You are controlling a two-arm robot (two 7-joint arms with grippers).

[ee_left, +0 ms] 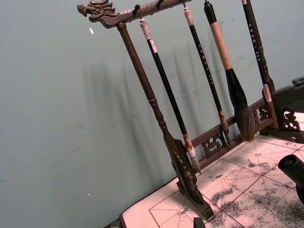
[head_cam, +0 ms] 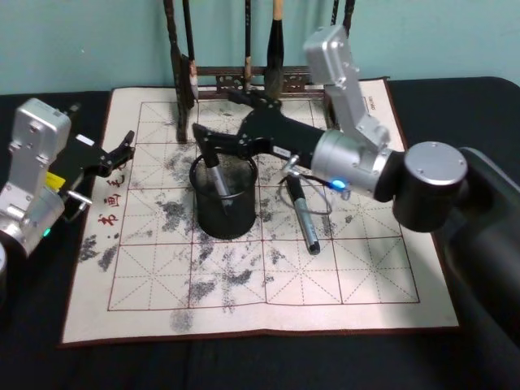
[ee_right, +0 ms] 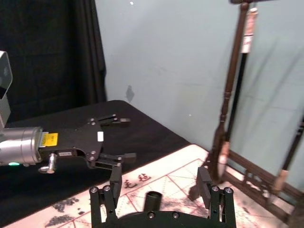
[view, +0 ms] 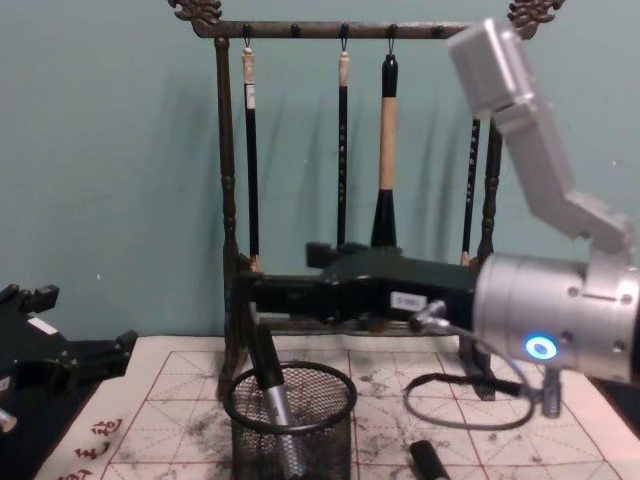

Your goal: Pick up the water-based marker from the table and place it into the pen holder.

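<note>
Inside pen holder (head_cam: 241, 218), one marker (head_cam: 217, 179) (tilted)

The chest view's bottom edge cuts off the round black wire-mesh pen holder (view: 330, 440) and the dark pen (view: 426, 462) lying on the white red-gridded cloth (view: 170, 400). The mesh veils the lower end of the silver-and-black marker (view: 274, 396) inside the holder. The cloth's red characters (head_cam: 111, 197) are readable in the head view.
</note>
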